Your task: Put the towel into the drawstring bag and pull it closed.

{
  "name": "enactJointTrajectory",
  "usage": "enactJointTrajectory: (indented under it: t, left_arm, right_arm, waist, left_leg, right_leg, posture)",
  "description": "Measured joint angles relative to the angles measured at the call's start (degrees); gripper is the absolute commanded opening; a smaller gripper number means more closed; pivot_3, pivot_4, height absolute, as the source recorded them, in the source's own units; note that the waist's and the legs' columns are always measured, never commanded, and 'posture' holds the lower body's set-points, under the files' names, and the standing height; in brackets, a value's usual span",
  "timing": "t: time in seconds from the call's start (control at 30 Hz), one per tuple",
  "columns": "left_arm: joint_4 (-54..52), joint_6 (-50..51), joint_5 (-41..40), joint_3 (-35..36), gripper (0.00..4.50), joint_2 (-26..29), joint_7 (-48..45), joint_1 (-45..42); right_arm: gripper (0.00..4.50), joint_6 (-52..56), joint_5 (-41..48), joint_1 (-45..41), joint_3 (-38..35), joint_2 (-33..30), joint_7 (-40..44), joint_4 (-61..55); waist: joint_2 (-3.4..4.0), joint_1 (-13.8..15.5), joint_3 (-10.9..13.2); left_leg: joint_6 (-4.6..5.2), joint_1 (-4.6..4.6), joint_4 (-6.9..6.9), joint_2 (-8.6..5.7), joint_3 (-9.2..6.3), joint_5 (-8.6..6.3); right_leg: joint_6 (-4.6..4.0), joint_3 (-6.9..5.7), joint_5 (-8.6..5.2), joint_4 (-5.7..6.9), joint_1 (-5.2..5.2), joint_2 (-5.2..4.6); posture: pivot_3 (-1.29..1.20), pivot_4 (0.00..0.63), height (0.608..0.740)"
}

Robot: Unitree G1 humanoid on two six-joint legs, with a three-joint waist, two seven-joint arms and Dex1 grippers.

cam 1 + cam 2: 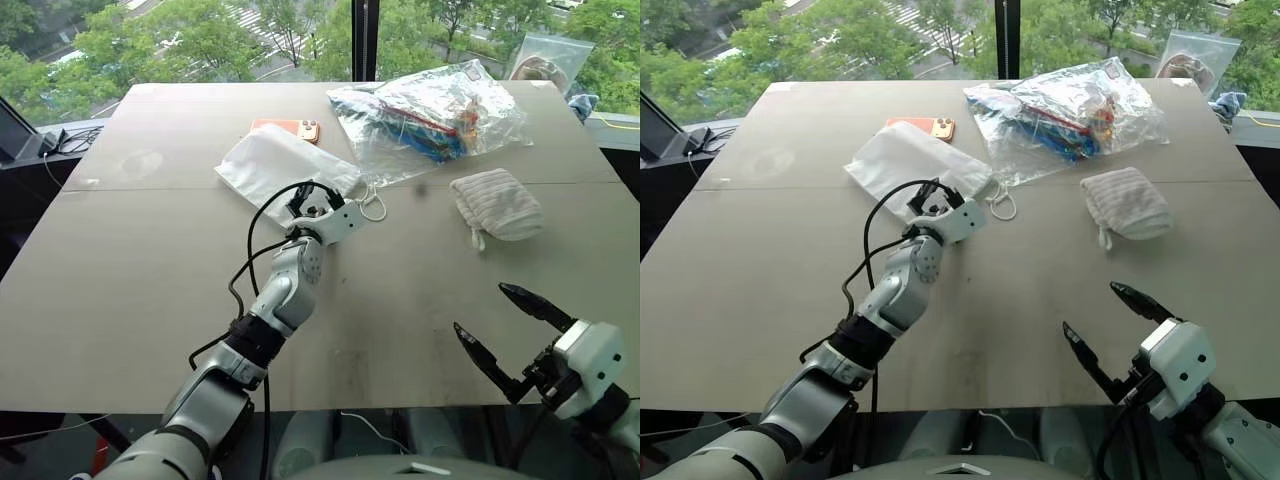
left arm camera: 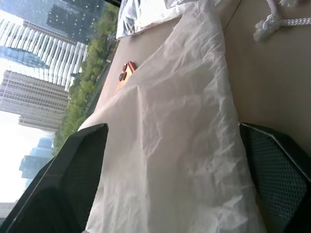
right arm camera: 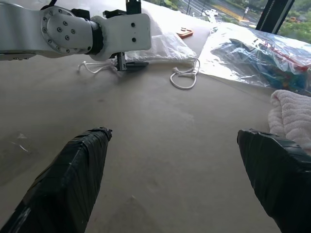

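1. Left arm is stretched forward over the tan table [image 1: 150, 290], forearm nearly straight, wrist rolled; the left gripper [image 2: 175, 160] sits at the near edge of the thin white, crinkled drawstring bag [image 1: 275, 165].
2. In the left wrist view, its two black fingers [image 2: 80, 165] stand apart on either side of the bag's fabric, which lies between them. Whether the pads touch the cloth cannot be told; nothing is clamped.
3. The drawstring bag sits puffed up on the table at centre, slightly left, angled, with its white cords [image 1: 372, 207] looped on the table just to the right of the left gripper.
4. An orange phone [image 1: 288, 129] lies just beyond the bag, partly under its far edge.
5. The small cream ribbed terry towel [image 1: 497, 204] lies on the table to the right, well apart from the bag, its short loop [image 1: 477, 240] pointing toward the near edge. It is outside the bag.
6. Right arm is held low and close in at the near right edge of the table; the right gripper [image 1: 505, 335] points level, forward and left, black fingers spread wide, empty, above bare table.
7. A clear plastic bag of colourful items [image 1: 430, 115] lies at the far side, between the drawstring bag and the towel but further back.
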Motion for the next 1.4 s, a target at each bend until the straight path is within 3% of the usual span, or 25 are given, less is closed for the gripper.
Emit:
enactJointTrajectory:
  t: [0.2,0.23,0.37,0.53,0.73,0.83,0.97,1.07,1.2,1.4]
  left_arm:
    - [3.97,0.78,-2.2,4.62,0.22,-1.73,-0.67,-2.23]
    - [4.04,1.09,-3.23,5.86,0.06,-1.93,-1.25,-2.75]
    - [3.76,2.52,-11.71,13.97,0.06,-3.7,-5.24,-2.48]
    - [-5.12,2.17,-22.96,19.85,0.06,-0.49,-16.4,2.57]
    - [-9.47,-4.2,-19.26,18.94,0.06,7.19,-15.02,7.76]
    - [-14.64,-4.52,-20.31,19.99,0.06,5.84,-14.39,12.24]
    - [-27.91,8.9,-40.0,26.14,0.06,5.28,-29.75,18.19]
    - [-29.72,19.17,-51.95,32.75,0.06,8.28,-37.14,16.93]
    - [-26.81,35.11,-64.05,41.24,0.06,11.3,-40.75,10.47]
    - [-17.59,58.86,-75.97,53.51,0.06,7.56,-38.67,0.95]
  right_arm:
    - [4.5,-0.05,-1.69,-0.14,1.8,1.05,-1.01,0.52]
    - [4.5,-0.07,-1.85,-0.22,1.95,1.27,-1.27,0.52]
    - [4.5,-0.34,-2.78,-0.19,2.99,1.89,-1.78,0.53]
    - [4.5,-0.94,-3.38,-1.06,3.68,2.27,-2.46,1.26]
    - [4.5,-1.12,-3.52,-2.49,4.48,2.21,-2.4,3.27]
    - [4.5,-1.15,-3.53,-3.34,4.74,2.09,-2.37,3.46]
    - [4.5,-1.15,-3.37,-4.29,4.68,1.54,-2.18,4.26]
    - [4.5,-1.08,-3.26,-5.44,4.7,1.0,-1.74,4.99]
    - [4.5,0.06,-2.51,-8.24,5.25,0.16,-1.38,5.36]
    - [4.5,12.44,-1.0,-15.88,6.06,-2.49,-4.71,5.23]
  waist:
    - [0.0,-0.03,-0.02]
    - [0.01,0.0,-0.04]
    - [0.02,0.05,-0.06]
    - [0.02,-0.34,-0.06]
    - [0.03,-0.2,-0.06]
    - [0.03,0.11,-0.06]
    - [0.04,-0.14,-0.06]
    - [0.04,-0.36,-0.06]
    - [0.04,-0.37,-0.06]
    - [-0.04,-0.48,-0.05]
  left_leg:
    - [0.0,-0.07,0.11,0.0,-0.03,0.0]
    - [-0.01,-0.07,0.13,0.0,-0.04,0.0]
    - [-0.01,-0.14,0.29,0.0,-0.11,0.0]
    - [-0.03,-0.21,0.39,0.02,-0.13,0.01]
    - [-0.02,-0.17,0.44,0.0,-0.15,0.0]
    - [0.0,-0.23,0.48,-0.01,-0.17,-0.02]
    - [-0.01,-0.22,0.54,0.06,-0.18,-0.01]
    - [0.0,-0.08,0.57,0.08,-0.14,-0.02]
    - [0.25,0.12,0.65,0.03,-0.08,-0.16]
    - [0.01,0.08,0.7,-0.01,-0.09,-0.02]
  right_leg:
    - [0.0,0.0,0.0,0.01,-0.02,0.0]
    - [0.0,-0.01,0.0,0.03,-0.01,0.0]
    - [0.0,-0.03,0.0,0.06,-0.01,-0.01]
    - [0.0,-0.03,0.0,0.07,-0.04,-0.02]
    - [0.0,-0.03,0.01,0.12,0.0,-0.02]
    - [0.0,-0.05,0.01,0.1,0.01,-0.07]
    - [0.0,-0.1,0.0,0.18,0.0,-0.03]
    - [-0.02,-0.07,-0.01,0.42,0.02,0.03]
    - [0.0,-0.19,-0.01,0.51,0.16,0.07]
    - [0.01,-0.19,-0.02,0.59,0.1,0.06]
  posture:
    - [0.0,0.15,0.74]
    - [0.0,0.15,0.74]
    - [0.0,0.15,0.74]
    - [0.0,0.15,0.74]
    - [0.0,0.15,0.74]
    - [0.0,0.15,0.74]
    - [0.0,0.15,0.74]
    - [0.0,0.15,0.74]
    - [0.0,0.15,0.74]
    - [0.0,0.15,0.74]
